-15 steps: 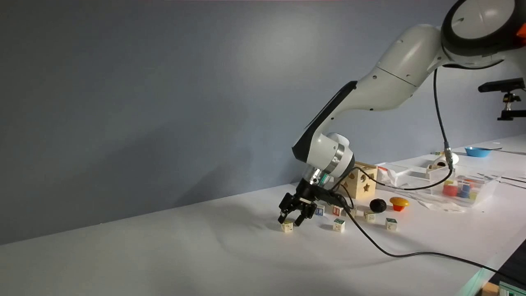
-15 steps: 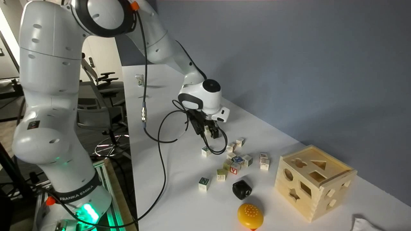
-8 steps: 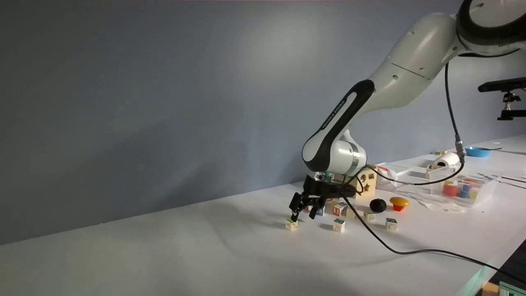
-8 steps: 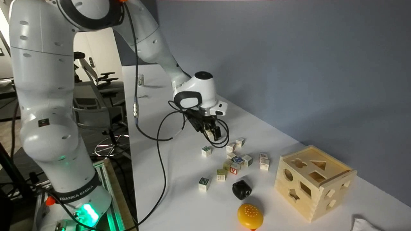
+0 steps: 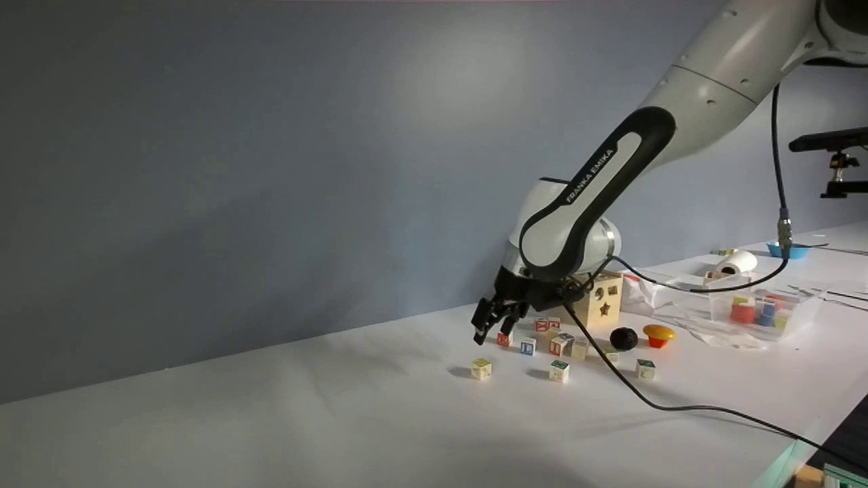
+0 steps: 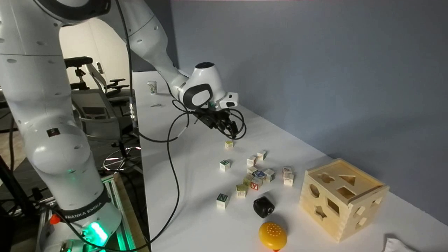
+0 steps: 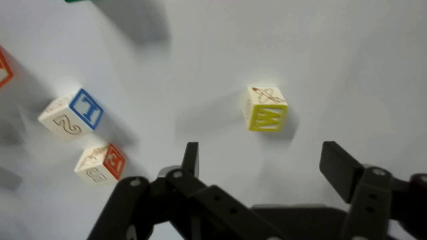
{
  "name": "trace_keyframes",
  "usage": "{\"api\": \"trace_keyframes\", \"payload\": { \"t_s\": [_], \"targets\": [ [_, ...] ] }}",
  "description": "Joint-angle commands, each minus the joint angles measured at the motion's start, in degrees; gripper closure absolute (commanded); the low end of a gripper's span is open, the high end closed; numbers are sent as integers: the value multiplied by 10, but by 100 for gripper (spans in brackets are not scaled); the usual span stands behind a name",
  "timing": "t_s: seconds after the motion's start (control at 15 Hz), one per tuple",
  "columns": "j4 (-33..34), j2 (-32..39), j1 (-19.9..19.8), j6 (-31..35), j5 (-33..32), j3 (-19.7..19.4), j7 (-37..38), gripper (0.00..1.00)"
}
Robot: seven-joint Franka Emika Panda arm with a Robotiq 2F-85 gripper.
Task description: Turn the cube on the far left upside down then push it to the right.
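On the white tabletop (image 6: 196, 217), a small cream wooden cube with a yellow-framed letter (image 7: 268, 111) rests apart, below the widely parted, empty end effector (image 7: 264, 163); probably light and rigid, best pinched across opposite upright sides.

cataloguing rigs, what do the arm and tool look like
The arm is white, rounded, black-trimmed and lettered FRANKA EMIKA; the tool is black, with two jointed, blocky-tipped fingers. Black cables loop alongside, one with a silvery connector.

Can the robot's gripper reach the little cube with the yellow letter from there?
Probably yes: the gripper is open but would need lowering; nothing shows between it and the cube, and the blue-lettered block stands apart.
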Motion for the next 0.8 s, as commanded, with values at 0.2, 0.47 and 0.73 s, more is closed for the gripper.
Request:
{"api": "trace_keyframes", "payload": {
  "t_s": [0.2,0.47,0.73],
  "targets": [
    [-13,3,-21,134,-28,82,15,59],
    [-5,47,35,207,-43,23,21,88],
    [6,92,110,234,-17,-61,1,100]
  ]
}}
